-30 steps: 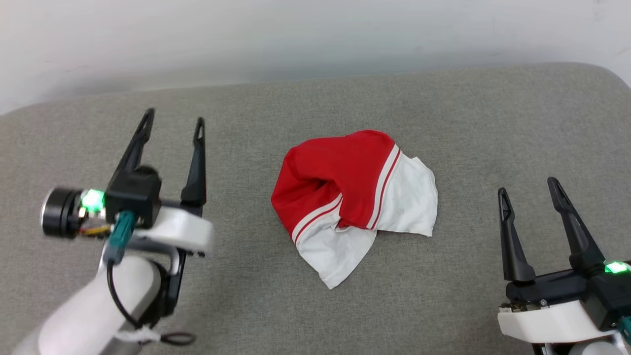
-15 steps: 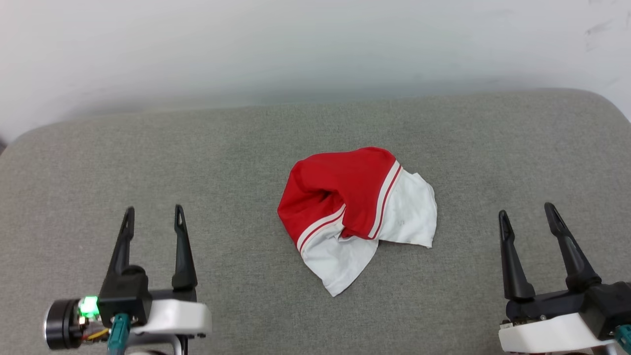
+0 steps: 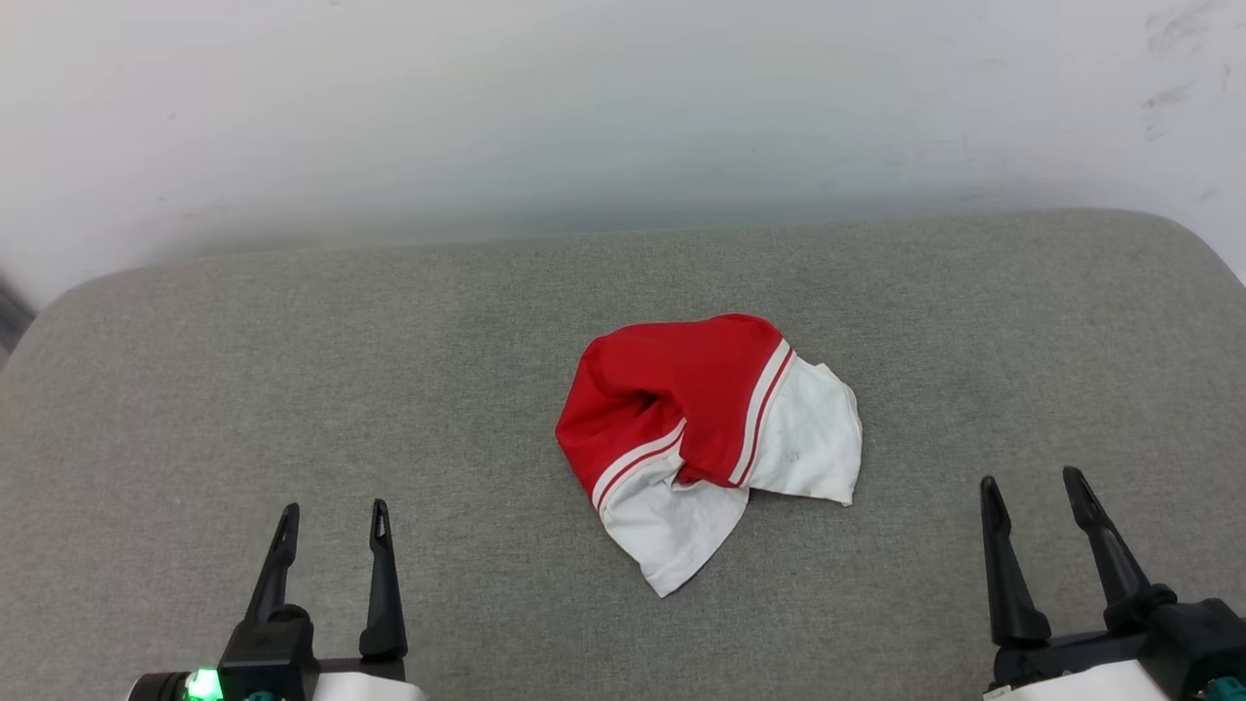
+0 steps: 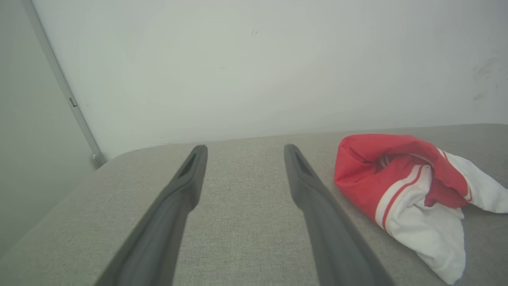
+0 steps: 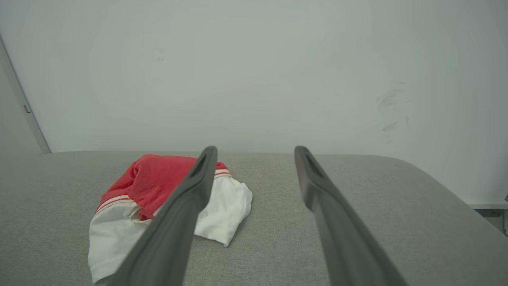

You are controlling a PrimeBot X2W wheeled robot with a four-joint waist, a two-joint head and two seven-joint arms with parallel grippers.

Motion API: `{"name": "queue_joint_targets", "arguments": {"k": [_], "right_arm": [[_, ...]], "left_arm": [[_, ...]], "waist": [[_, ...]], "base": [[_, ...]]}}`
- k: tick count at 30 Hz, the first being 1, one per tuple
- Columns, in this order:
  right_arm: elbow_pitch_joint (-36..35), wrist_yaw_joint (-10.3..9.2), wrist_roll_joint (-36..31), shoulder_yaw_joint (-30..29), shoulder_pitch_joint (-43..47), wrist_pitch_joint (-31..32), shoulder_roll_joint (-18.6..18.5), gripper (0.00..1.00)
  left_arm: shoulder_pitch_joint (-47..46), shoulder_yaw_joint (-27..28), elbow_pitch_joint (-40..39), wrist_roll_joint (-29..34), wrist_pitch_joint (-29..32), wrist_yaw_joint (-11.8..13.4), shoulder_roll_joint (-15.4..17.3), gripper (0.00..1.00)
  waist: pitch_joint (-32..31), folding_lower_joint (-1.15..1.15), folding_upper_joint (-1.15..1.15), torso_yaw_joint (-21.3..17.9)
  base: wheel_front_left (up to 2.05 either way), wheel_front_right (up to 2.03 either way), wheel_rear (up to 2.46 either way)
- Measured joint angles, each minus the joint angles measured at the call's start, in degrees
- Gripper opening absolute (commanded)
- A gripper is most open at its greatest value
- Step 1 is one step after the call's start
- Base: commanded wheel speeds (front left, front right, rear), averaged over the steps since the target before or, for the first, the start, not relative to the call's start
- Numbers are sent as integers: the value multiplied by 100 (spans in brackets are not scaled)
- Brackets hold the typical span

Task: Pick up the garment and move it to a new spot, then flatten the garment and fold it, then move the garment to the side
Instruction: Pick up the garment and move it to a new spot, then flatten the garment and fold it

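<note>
Grey table [image 3: 292, 370], shirt [image 3: 681, 389] bunched at its centre. Left pincer [image 3: 335, 506] and right pincer [image 3: 1030, 477] hover at the table's near edge, both wide, empty. Best grab: pinch a raised red fold, not the loose sleeves.

The scene is lit brightly and evenly by diffuse light; only soft shadows are cast. Near fingers [image 4: 166, 222] are rendered blurred in wrist views.
</note>
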Motion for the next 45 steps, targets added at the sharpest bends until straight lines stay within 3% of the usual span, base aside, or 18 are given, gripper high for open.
{"name": "queue_joint_targets", "arguments": {"k": [16, 21, 30, 38, 39, 45], "right_arm": [[92, 0, 120, 48, 90, 0, 0, 100], [38, 0, 69, 59, 79, 0, 0, 100], [-90, 0, -20, 0, -31, 0, 0, 100], [-190, 0, -60, -73, -166, 0, 1, 100], [-218, 0, -63, -100, -214, 0, 0, 100], [-254, 0, -68, -96, -392, 0, 1, 100]], "left_arm": [[133, 638, 243, 463, 0, -775, -546, 100], [-194, 646, 383, 655, 0, -1144, -383, 100], [-1780, 617, 352, 684, 0, -1862, 18, 100], [-3140, -56, 771, 476, 533, -2318, 326, 100], [-3580, -470, 803, 196, 1124, -2366, 488, 100], [-4387, -1794, 675, -800, 2374, -2385, 1121, 100]], "waist": [[-81, 0, 0, 22], [-50, 1, 0, 31], [145, 1, 0, 39], [433, 1, 0, -35], [558, 1, 0, -64], [861, 1, 0, -122]], "base": [[0, 0, 0], [0, 0, 0], [0, 0, 0], [0, 0, 0], [0, 0, 0], [0, 0, 0]]}}
